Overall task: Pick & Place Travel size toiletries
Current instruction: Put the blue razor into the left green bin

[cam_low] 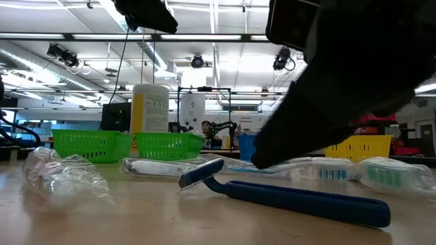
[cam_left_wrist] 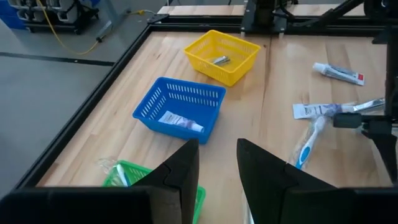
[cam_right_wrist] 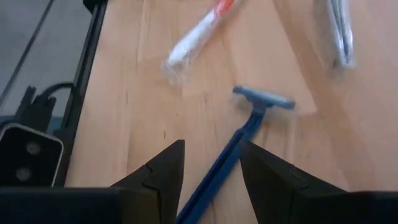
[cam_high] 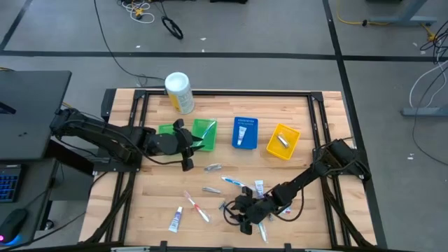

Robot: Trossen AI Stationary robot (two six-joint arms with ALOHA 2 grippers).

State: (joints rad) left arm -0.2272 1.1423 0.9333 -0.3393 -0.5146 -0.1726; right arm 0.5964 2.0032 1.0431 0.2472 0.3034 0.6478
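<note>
We locate the right gripper (cam_high: 241, 211) low over the near edge of the table (cam_high: 315, 203), among the loose toiletries. In its wrist view the fingers (cam_right_wrist: 165, 171) stand apart with the handle of a blue razor (cam_right_wrist: 242, 134) lying flat on the wood between them; no contact is visible, so we read the gripper as released. The low view shows the same razor (cam_low: 286, 194) resting on the table surface, head up and toward the bins.

We locate the left gripper (cam_high: 190, 143) above the green bin (cam_high: 203, 131). Its fingers (cam_left_wrist: 183, 168) are parted and nothing shows between them.

A white tube (cam_left_wrist: 180, 122) lies in the blue bin (cam_high: 244, 132); its printing is too small to read. A silvery piece (cam_left_wrist: 219, 60) lies in the yellow bin (cam_high: 283, 141). On the bare table we note a white tube with red and blue marks (cam_left_wrist: 339, 73), a blue and white toothbrush (cam_left_wrist: 309, 142) and a red and white toothbrush (cam_right_wrist: 199, 31) in clear wrap. Lettering on these cannot be made out.

The white and yellow canister (cam_high: 179, 92) stands at the far edge; its label text is not legible.
</note>
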